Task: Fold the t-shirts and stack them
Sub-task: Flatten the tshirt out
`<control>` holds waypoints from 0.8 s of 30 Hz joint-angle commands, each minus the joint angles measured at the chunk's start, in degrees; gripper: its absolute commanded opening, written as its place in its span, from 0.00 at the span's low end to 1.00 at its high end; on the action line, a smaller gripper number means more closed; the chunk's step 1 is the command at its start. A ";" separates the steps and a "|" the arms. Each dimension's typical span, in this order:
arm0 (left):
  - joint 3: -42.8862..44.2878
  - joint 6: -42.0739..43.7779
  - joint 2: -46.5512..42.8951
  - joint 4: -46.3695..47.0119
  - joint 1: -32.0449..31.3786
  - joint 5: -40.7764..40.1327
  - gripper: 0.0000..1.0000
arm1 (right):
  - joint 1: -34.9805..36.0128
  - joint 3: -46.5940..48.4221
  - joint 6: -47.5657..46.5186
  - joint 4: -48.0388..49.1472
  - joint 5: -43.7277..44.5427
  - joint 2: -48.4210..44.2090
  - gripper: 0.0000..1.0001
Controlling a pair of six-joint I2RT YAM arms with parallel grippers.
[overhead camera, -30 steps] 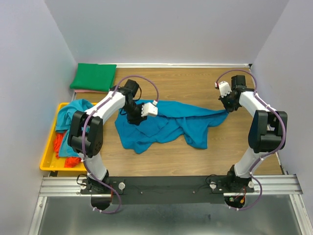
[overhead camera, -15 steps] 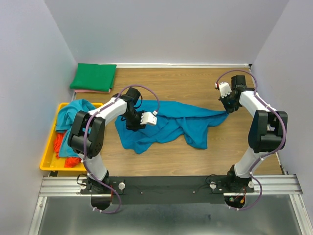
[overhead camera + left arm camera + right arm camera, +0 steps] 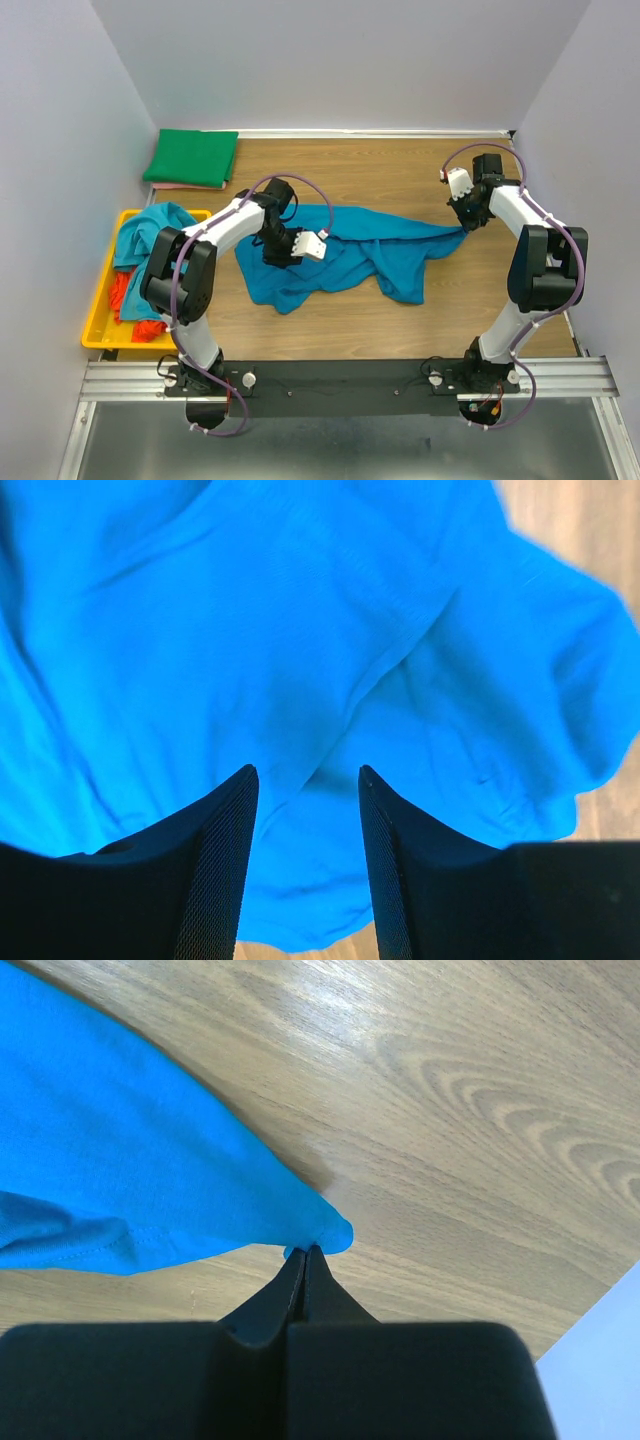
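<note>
- Top external view: the blue t-shirt [image 3: 345, 255] lies crumpled and unfolded on the table [image 3: 400, 170], stretched between my two arms. A folded green shirt [image 3: 192, 157] sits at the far left corner.
- Right gripper [image 3: 303, 1252]: pinched shut on the very tip of one shirt corner. Risk: I hold so little cloth that a firm pull could slip it free.
- Left gripper [image 3: 305, 772]: fingers apart, nothing between them, poised over overlapping folds. Risk: closing here may catch two layers and bunch the shirt.
- Not determinable: whether my left fingertips touch the cloth; which folds are sleeve, hem or collar. Cloth under my left arm is hidden.
</note>
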 commanded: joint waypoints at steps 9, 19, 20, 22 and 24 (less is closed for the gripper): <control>-3.51 -0.89 -1.74 2.97 -5.67 2.90 0.53 | 0.10 0.89 0.49 -1.30 1.16 0.31 0.01; -3.60 -2.47 -0.42 6.66 -7.17 2.47 0.52 | 0.10 0.54 0.31 -1.48 1.52 -0.13 0.01; -3.60 -2.39 -0.16 6.75 -7.26 2.38 0.51 | 0.10 0.54 0.31 -1.56 1.52 -0.13 0.01; -3.60 -2.39 0.11 6.93 -7.26 2.29 0.48 | 0.10 0.54 0.31 -1.57 1.78 -0.14 0.01; -3.68 -2.38 0.19 7.37 -7.35 2.11 0.44 | 0.10 0.54 0.40 -1.65 1.78 -0.22 0.01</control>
